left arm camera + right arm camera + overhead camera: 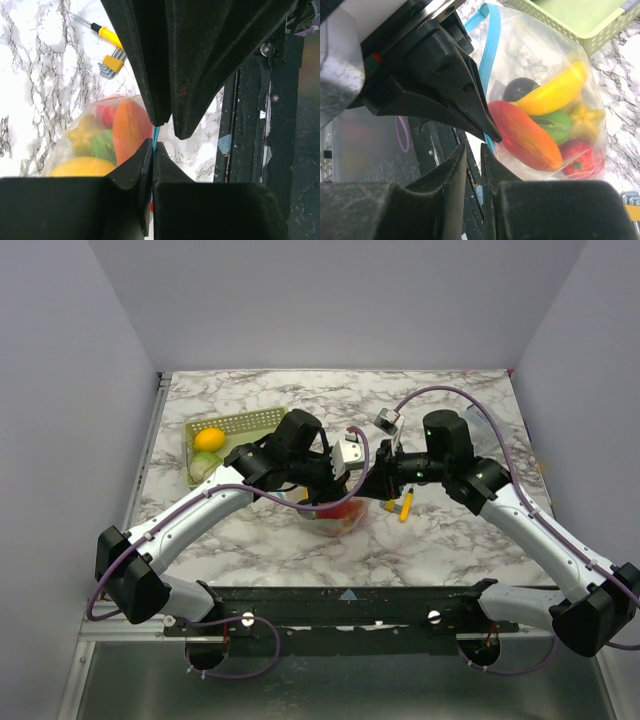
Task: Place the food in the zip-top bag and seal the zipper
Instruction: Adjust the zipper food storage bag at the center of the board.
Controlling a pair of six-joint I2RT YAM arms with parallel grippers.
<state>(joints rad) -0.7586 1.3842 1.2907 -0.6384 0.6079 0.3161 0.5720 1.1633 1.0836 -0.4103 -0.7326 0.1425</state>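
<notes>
The clear zip-top bag [335, 515] lies at the table's middle, between both grippers. It holds several toy foods: an orange-red fruit [525, 135], a yellow banana [552, 92], a green piece [555, 125] and a red piece [580, 160]. My left gripper [152, 146] is shut on the light-blue zipper [156, 134] at the bag's mouth. My right gripper [472, 147] faces it tip to tip. Its jaws stand a narrow gap apart with nothing between them, and the zipper [490, 60] runs just past its tip. A yellow fruit [209, 439] and a green one [205, 468] sit in the basket.
The green basket [250, 425] stands at the back left, close behind the left arm. A yellow-handled screwdriver [405, 505] and a set of hex keys [112, 65] lie right of the bag. The table's dark front edge [250, 150] is well away from the grippers.
</notes>
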